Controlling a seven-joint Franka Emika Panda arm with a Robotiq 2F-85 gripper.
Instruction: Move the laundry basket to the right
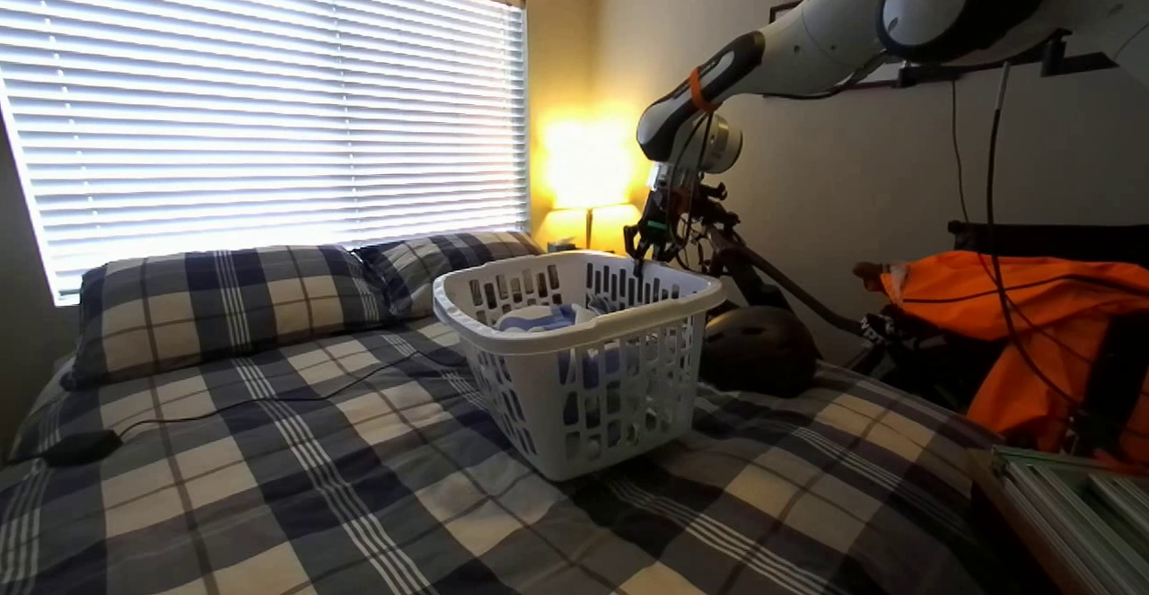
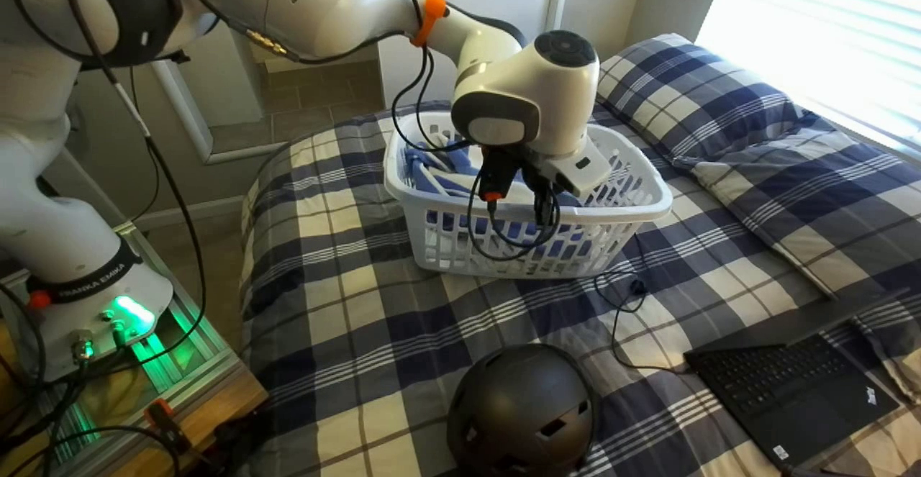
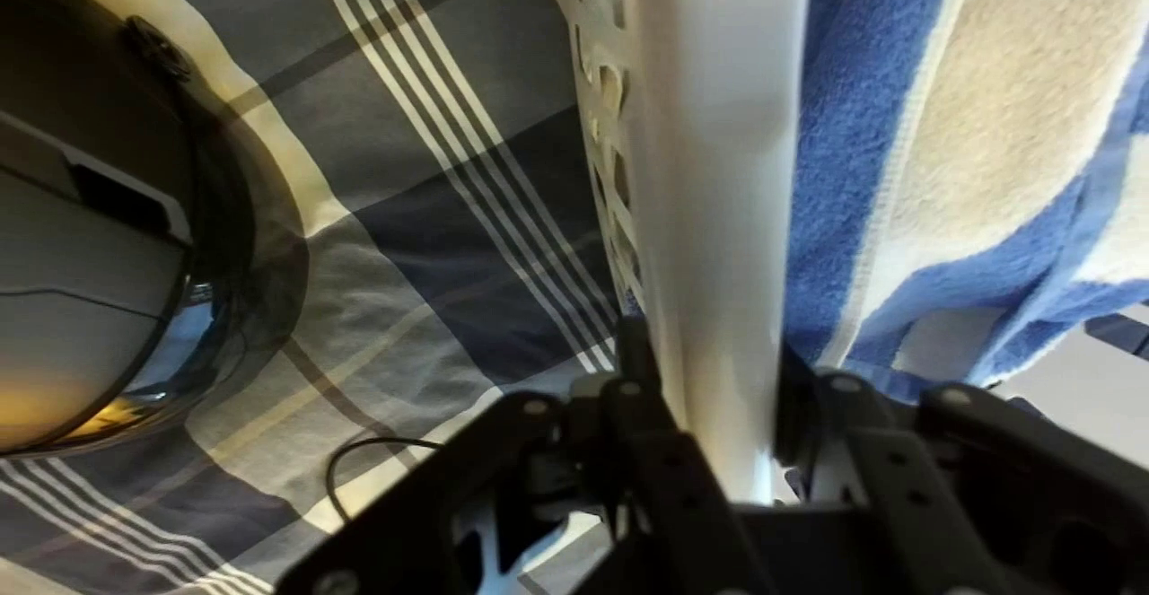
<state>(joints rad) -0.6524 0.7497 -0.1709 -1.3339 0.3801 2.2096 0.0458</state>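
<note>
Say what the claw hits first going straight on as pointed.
Probably the rim of the laundry basket, which the downward-pointing claw has between its jaws. The blue-and-white striped towel shows beside the inner jaw; depth is unclear, so that might come first.

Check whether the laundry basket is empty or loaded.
Loaded: the laundry basket holds a blue-striped towel, visible inside it in the wrist view and in both exterior views. Exactly how full: cannot tell.
</note>
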